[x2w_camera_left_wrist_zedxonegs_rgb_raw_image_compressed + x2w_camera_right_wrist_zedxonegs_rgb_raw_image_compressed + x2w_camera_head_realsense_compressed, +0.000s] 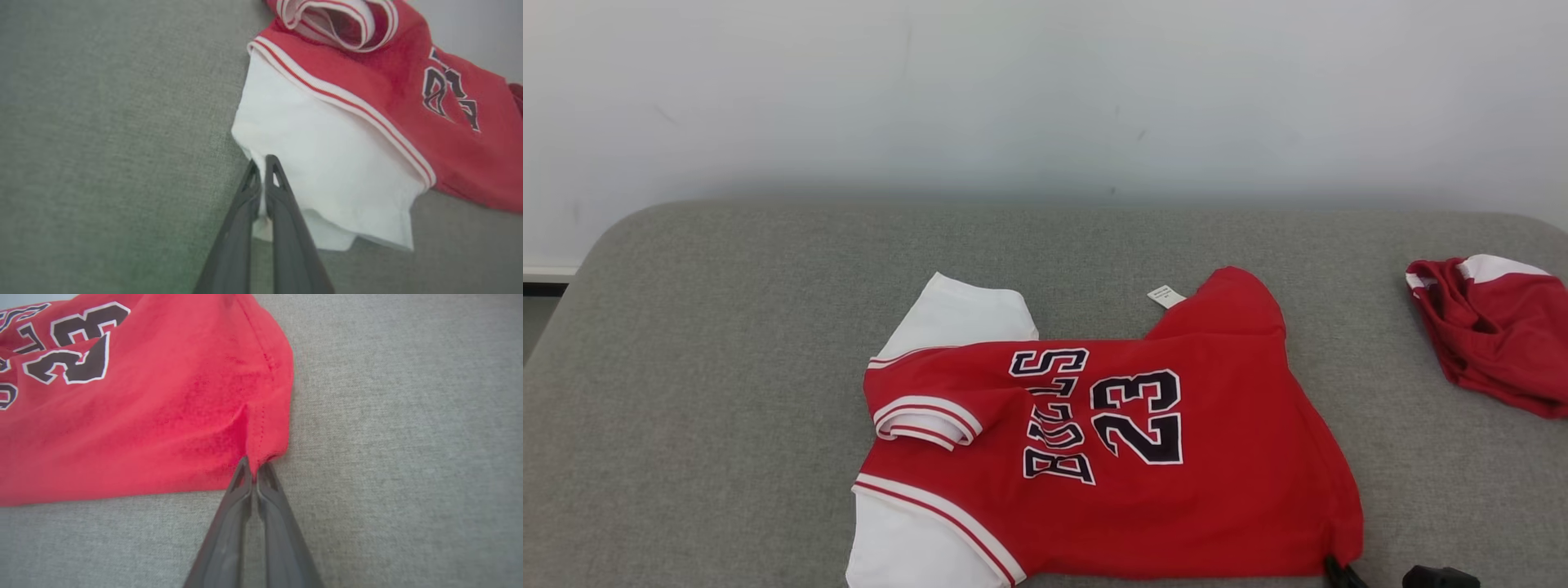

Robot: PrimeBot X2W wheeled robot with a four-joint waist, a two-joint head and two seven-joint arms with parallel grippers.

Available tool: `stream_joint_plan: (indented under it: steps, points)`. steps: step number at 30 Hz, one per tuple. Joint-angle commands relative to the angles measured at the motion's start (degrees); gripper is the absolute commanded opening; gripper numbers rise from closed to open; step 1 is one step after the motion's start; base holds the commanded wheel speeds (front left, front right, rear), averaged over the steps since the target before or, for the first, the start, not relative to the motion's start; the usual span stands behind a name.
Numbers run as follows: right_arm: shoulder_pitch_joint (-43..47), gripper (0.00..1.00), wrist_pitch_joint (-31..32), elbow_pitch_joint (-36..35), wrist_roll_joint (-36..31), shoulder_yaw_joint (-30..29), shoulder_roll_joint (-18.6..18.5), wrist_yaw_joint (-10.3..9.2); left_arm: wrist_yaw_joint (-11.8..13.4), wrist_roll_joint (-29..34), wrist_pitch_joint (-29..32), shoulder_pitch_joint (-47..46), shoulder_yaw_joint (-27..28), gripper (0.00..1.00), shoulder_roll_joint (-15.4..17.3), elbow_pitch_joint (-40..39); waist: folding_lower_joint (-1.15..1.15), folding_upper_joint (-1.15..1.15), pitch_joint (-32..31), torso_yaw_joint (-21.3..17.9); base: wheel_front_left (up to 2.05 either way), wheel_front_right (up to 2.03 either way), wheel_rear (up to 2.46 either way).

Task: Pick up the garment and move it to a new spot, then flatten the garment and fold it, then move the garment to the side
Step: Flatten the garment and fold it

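The left pincer (261,162) grips the garment's (1217,490) white sleeve, the right pincer (254,464) its red corner.

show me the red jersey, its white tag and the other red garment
red jersey (1241,474), head view, plain red body
white tag (1165,296), head view, tag's middle
other red garment (1494,343), head view, crumpled red middle
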Motion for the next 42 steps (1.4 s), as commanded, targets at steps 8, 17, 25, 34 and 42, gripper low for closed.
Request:
stream_joint_plan:
  steps: [8,17,25,34,42]
  points:
    - [1.1,0.00,0.1,-7.8,5.4,2.3,-1.6,-0.12,0.1,1.2,-0.1,3.3,2.6,0.00,1.7,-13.9,0.00,0.00,0.1,0.0,0.00,0.00,0.00]
    - [-7.2,0.00,9.6,-25.8,9.2,1.3,-6.0,-0.12,0.1,0.7,3.0,-8.9,0.3,0.00,8.8,-26.6,0.00,0.00,3.7,-0.6,0.00,0.00,0.00]
    - [-32.5,0.00,17.1,-25.2,10.7,-1.2,-6.8,-0.12,0.1,-2.8,11.6,-38.9,-4.1,0.00,18.8,-26.2,0.00,0.00,14.5,-1.2,0.00,0.00,0.00]
    - [-80.0,0.00,21.6,-1.1,12.4,-5.1,-2.1,-0.11,0.1,-10.9,14.8,-86.7,-12.5,0.00,24.8,-7.2,0.00,0.00,28.8,-3.2,0.00,0.00,0.00]
    - [-95.9,0.00,20.0,10.7,10.7,-8.8,-0.4,-0.11,0.1,-13.1,11.9,-104.4,-17.8,0.00,24.0,4.2,0.00,0.00,31.0,-3.7,0.00,0.00,0.00]
